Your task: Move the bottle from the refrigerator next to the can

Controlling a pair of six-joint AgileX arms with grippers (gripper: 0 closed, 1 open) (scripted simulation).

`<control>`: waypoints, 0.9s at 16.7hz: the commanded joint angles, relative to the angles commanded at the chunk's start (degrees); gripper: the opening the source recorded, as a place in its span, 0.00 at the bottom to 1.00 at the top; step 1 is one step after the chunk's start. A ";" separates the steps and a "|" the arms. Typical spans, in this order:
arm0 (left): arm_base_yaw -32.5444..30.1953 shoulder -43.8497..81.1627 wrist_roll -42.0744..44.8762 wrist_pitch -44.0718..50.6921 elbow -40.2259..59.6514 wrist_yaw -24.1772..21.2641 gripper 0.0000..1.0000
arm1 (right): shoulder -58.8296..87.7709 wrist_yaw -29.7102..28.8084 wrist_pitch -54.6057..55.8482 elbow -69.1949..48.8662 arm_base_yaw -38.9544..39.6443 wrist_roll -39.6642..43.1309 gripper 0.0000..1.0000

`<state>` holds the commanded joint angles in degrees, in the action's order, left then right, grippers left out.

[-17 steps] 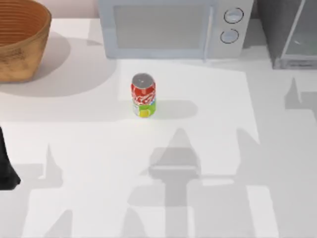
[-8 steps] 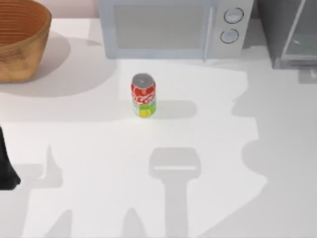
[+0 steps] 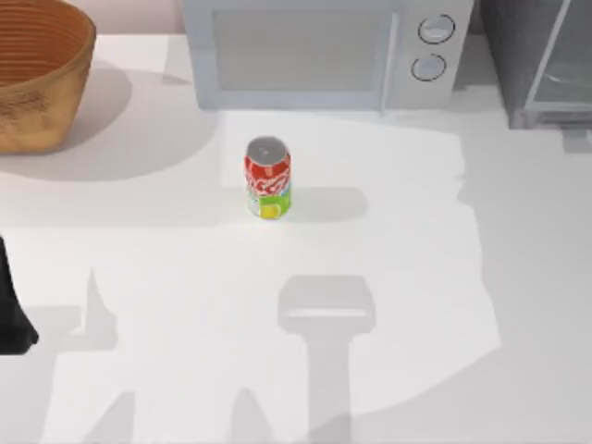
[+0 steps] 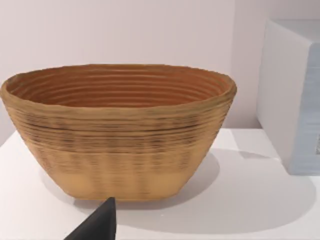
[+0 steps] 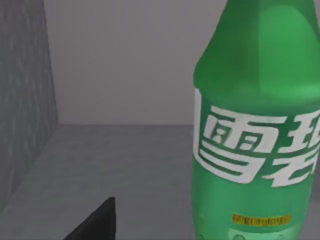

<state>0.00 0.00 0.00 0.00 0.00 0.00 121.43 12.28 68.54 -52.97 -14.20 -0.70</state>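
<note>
The red can [image 3: 268, 178] stands upright on the white table, in front of the microwave. The grey refrigerator [image 3: 532, 55] is at the table's back right corner, cut off by the top view's edge. In the right wrist view the green bottle [image 5: 260, 100] stands upright on the refrigerator's grey floor [image 5: 125, 165], close in front of the camera. A dark part of my right gripper [image 5: 97, 224] shows beside the bottle, apart from it. My left arm [image 3: 11, 314] is parked at the table's left edge, and a dark tip of its gripper [image 4: 100, 225] faces the basket.
A light-grey microwave [image 3: 314, 51] with two round knobs stands at the back, between a woven basket [image 3: 37, 74] at the back left and the refrigerator. The basket [image 4: 120, 130] looms large in the left wrist view.
The arm shadows over the table's right side have shifted toward the refrigerator. The can and my left arm have not moved.
</note>
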 joint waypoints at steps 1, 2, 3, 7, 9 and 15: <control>0.00 0.00 0.00 0.00 0.00 0.00 1.00 | -0.12 -0.07 -0.14 0.26 0.31 0.00 1.00; 0.00 0.00 0.00 0.00 0.00 0.00 1.00 | -0.03 -0.10 -0.22 0.07 0.31 0.00 1.00; 0.00 0.00 0.00 0.00 0.00 0.00 1.00 | 0.35 -0.21 -0.52 -0.69 0.34 0.01 1.00; 0.00 0.00 0.00 0.00 0.00 0.00 1.00 | 3.95 -0.93 -3.65 -7.60 0.87 0.04 1.00; 0.00 0.00 0.00 0.00 0.00 0.00 1.00 | 6.05 -1.33 -5.66 -11.74 1.25 0.06 1.00; 0.00 0.00 0.00 0.00 0.00 0.00 1.00 | 8.35 -1.81 -8.04 -16.35 1.71 0.08 1.00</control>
<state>0.00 0.00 0.00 0.00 0.00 0.00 129.79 10.47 60.50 -69.33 -12.49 -0.62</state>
